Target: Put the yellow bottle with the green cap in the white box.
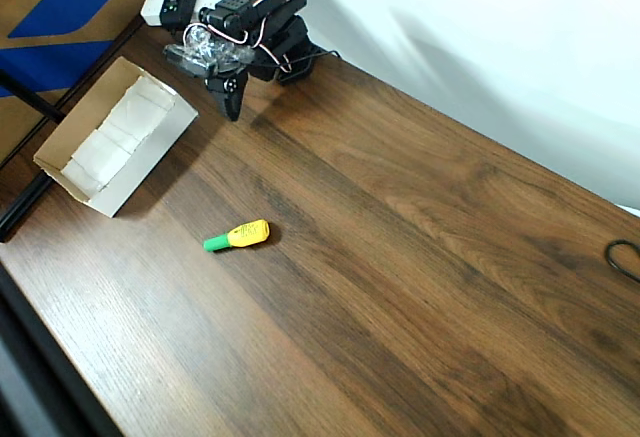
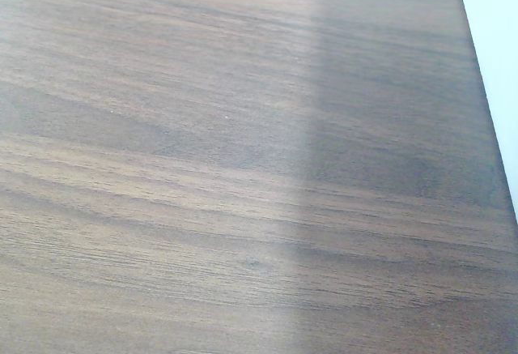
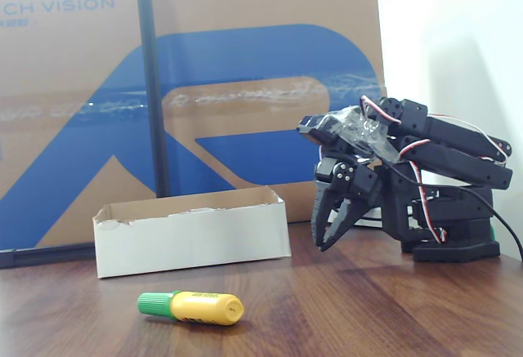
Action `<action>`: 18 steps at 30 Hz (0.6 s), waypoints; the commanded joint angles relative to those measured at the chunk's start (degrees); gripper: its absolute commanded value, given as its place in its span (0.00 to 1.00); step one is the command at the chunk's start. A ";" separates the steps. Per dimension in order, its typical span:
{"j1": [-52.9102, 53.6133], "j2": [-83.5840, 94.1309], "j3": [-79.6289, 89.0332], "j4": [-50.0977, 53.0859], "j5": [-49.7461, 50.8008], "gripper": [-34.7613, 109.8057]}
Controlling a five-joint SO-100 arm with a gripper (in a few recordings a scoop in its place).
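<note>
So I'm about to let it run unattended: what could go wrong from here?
The yellow bottle lies on its side on the smooth table, so it may roll or skid away as the gripper closes on it. The white box has low walls; a badly aimed drop could catch the rim and land outside.

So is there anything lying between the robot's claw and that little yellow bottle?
No. In the overhead view, only bare wooden table separates the gripper from the yellow bottle; the white box sits off to the side.
</note>
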 commanded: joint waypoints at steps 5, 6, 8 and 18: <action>1.76 2.37 0.35 1.41 3.78 0.24; 1.76 2.37 0.35 1.41 3.78 0.24; 1.76 2.37 0.35 1.41 3.78 0.24; 2.64 2.46 -0.62 1.41 5.27 0.24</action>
